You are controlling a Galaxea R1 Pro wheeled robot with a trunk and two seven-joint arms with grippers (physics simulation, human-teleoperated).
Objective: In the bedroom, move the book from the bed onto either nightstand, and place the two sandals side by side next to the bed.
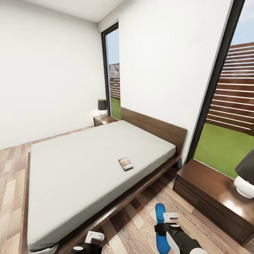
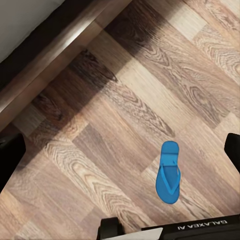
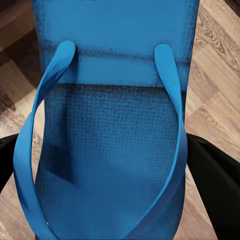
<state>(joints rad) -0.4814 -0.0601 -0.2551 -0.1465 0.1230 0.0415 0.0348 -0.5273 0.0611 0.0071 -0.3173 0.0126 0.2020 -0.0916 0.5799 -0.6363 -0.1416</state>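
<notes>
The book (image 1: 125, 163) lies flat on the pale-grey mattress of the bed (image 1: 88, 165), toward the side facing me. One blue sandal (image 3: 107, 125) sits lengthwise between the black fingers (image 3: 215, 185) of my right gripper (image 1: 168, 223), which is shut on its two long edges, above the floor beside the bed. The second blue sandal (image 2: 168, 171) rests alone on the wood floor beneath my left gripper (image 2: 120, 155), which hangs open and empty. A nightstand (image 1: 208, 192) stands at the right of the headboard. Its twin (image 1: 104, 120) is at the far side.
Each nightstand carries a lamp (image 1: 246, 176) with a dark shade and a white base. The bed's dark frame (image 2: 45, 55) runs along the floor strip. Tall windows flank the headboard wall. My base (image 2: 195, 230) is close to the floor sandal.
</notes>
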